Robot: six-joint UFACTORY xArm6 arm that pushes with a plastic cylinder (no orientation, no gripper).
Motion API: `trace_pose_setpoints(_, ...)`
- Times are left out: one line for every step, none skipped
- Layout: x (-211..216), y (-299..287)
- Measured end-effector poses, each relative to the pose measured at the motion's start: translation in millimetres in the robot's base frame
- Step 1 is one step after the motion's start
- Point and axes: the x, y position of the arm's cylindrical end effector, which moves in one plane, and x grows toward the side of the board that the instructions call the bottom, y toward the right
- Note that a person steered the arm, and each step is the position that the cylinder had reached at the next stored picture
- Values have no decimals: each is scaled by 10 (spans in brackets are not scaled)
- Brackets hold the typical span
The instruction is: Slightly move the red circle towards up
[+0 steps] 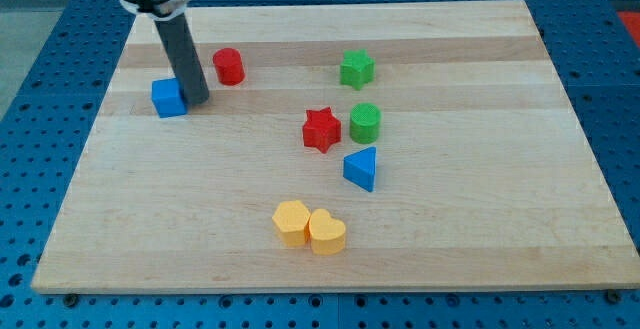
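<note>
The red circle (229, 66) is a short red cylinder standing near the view's upper left on the wooden board (470, 219). My tip (196, 102) rests on the board below and to the left of the red circle, a short gap away from it. The tip is right beside the blue cube (168, 97), at that cube's right edge. The dark rod rises from the tip towards the view's top left.
A green star (356, 69) sits at the upper middle. A red star (321, 130), a green circle (365, 122) and a blue triangle (361, 168) cluster in the middle. A yellow hexagon (291, 221) and a yellow heart (327, 232) touch near the bottom.
</note>
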Motion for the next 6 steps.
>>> trace_pose_setpoints(0,-95)
trace_pose_setpoints(-10,9)
trace_pose_setpoints(-15,18)
trace_pose_setpoints(-66,92)
trace_pose_setpoints(-187,318)
trace_pose_setpoints(-185,318)
